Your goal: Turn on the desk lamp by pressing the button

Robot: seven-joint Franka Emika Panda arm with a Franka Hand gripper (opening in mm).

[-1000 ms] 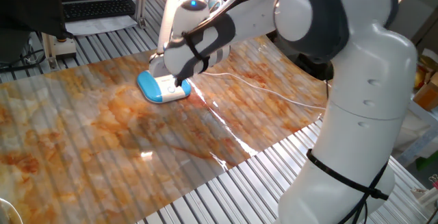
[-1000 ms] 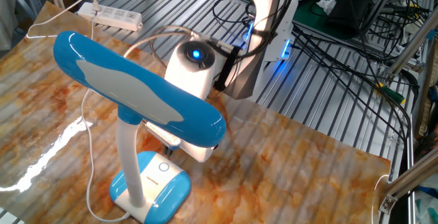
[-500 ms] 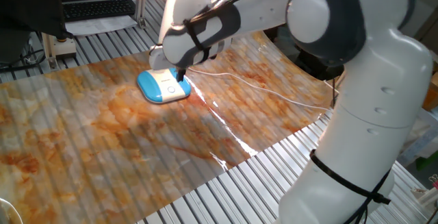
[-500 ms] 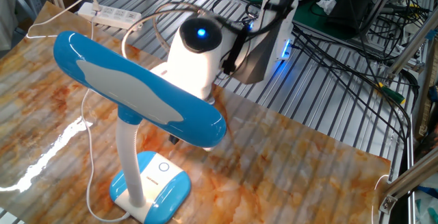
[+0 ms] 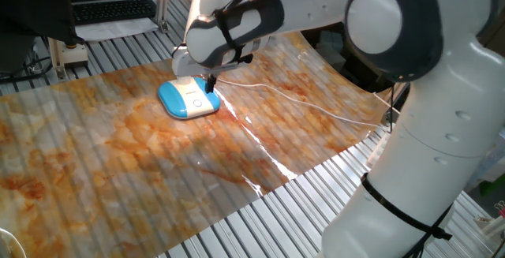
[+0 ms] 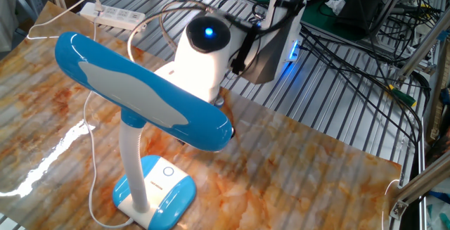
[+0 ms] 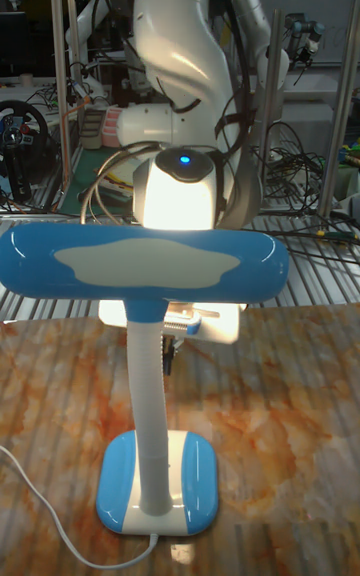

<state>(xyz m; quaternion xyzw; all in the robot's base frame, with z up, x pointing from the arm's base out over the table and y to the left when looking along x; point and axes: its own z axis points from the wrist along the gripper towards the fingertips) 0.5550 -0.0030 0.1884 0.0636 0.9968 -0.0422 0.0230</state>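
Note:
The desk lamp stands on the marbled mat, with its blue-edged base (image 5: 188, 100) at the back of the mat and its flat blue-white head (image 6: 139, 88) on a slim white stem (image 7: 148, 406). A round button (image 6: 167, 173) sits on the white top of the base (image 6: 156, 191). Warm light falls on the robot's wrist below the head (image 7: 140, 261). My gripper (image 5: 211, 85) hangs just above the base's far right side, apart from it. The lamp head hides the fingertips in the other fixed view, and no view shows a gap.
A white power strip (image 6: 119, 17) lies at the mat's far corner, and the lamp's thin white cord (image 5: 304, 106) trails across the mat. A keyboard (image 5: 110, 9) sits behind the mat. Black cables (image 6: 365, 40) lie on the slatted metal table.
The gripper has lifted off the lamp base, where its tip rested a second ago, and now hangs higher. The lamp has not moved.

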